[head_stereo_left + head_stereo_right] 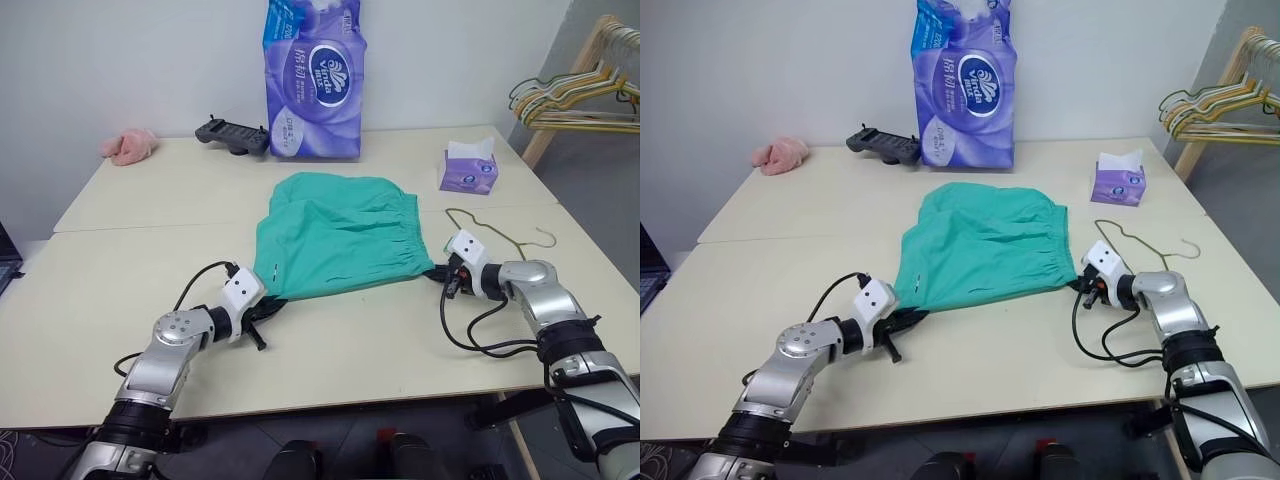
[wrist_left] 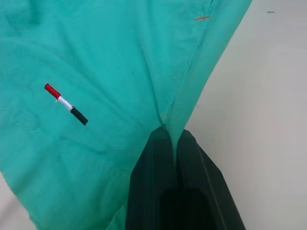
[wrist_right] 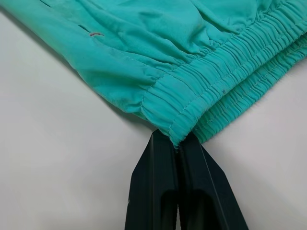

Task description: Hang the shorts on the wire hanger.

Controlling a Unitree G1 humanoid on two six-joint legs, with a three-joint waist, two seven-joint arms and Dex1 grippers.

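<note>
The teal-green shorts lie spread flat on the middle of the cream table, with the gathered waistband toward the right. My left gripper is shut on the near left corner of the shorts, the cloth pinched between its black fingers. My right gripper is shut on the near corner of the elastic waistband. The thin wire hanger lies flat on the table just behind my right gripper, beside the shorts, its hook pointing right.
A purple tissue box stands behind the hanger. At the back are a tall purple pack of paper rolls, a black controller and a pink cloth lump. A bunch of coloured hangers hangs off the table's right.
</note>
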